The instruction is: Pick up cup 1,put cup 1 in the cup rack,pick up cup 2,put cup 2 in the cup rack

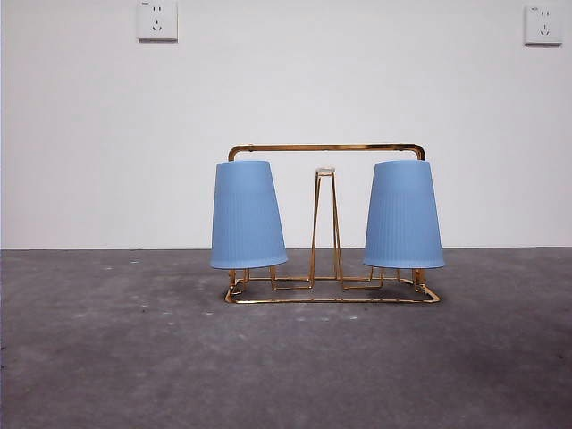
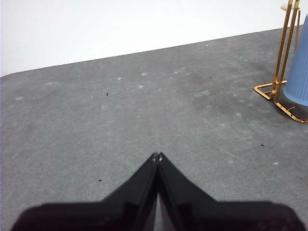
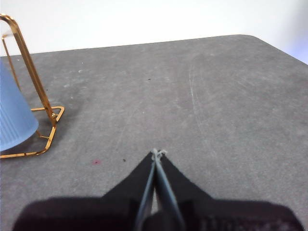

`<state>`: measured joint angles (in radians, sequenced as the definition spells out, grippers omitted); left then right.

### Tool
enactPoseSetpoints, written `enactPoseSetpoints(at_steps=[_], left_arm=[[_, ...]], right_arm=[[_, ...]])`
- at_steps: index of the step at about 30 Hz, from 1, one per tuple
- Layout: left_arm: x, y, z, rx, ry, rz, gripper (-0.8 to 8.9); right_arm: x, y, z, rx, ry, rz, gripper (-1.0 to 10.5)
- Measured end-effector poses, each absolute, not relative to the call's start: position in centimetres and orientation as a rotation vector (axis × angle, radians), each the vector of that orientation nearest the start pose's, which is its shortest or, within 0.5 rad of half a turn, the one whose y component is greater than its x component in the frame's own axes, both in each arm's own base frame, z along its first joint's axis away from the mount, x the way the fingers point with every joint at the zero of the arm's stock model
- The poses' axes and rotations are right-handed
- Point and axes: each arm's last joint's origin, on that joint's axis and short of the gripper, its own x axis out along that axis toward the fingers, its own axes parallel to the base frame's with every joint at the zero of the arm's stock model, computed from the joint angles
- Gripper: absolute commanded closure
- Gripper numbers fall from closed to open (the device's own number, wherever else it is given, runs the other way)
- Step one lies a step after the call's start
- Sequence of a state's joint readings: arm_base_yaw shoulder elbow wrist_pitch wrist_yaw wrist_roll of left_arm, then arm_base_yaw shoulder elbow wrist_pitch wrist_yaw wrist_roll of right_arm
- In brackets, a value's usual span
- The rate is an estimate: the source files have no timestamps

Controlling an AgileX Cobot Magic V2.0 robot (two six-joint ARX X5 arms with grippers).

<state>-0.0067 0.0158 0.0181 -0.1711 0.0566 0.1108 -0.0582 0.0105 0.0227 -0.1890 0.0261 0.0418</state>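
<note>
Here, two ribbed pale-blue plastic cups hang upside down on the gold wire cup rack with its arched top bar, one cup at each end, the other cup opposite; a bare central peg with a pale tip rises between them. The rack stands on the grey speckled tabletop before a white wall carrying two white sockets.

The left claw is clenched, tips meeting, empty, hovering over bare tabletop; the rack's corner and one blue cup sit well ahead of it and off to one side. The right claw is likewise clenched and empty, with the rack's other end and a cup ahead and to its far side. Which cup each wrist sees is probably the nearer one, though the partial views leave that uncertain.
</note>
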Motion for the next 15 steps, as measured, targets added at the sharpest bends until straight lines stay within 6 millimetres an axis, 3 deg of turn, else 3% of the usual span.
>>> enactPoseSetpoints(at_steps=[15], left_arm=[[9.62, -0.23, 15.20, 0.107, 0.165, -0.073, 8.14]], right_arm=[[9.52, -0.63, 15.22, 0.044, 0.175, -0.088, 9.4]])
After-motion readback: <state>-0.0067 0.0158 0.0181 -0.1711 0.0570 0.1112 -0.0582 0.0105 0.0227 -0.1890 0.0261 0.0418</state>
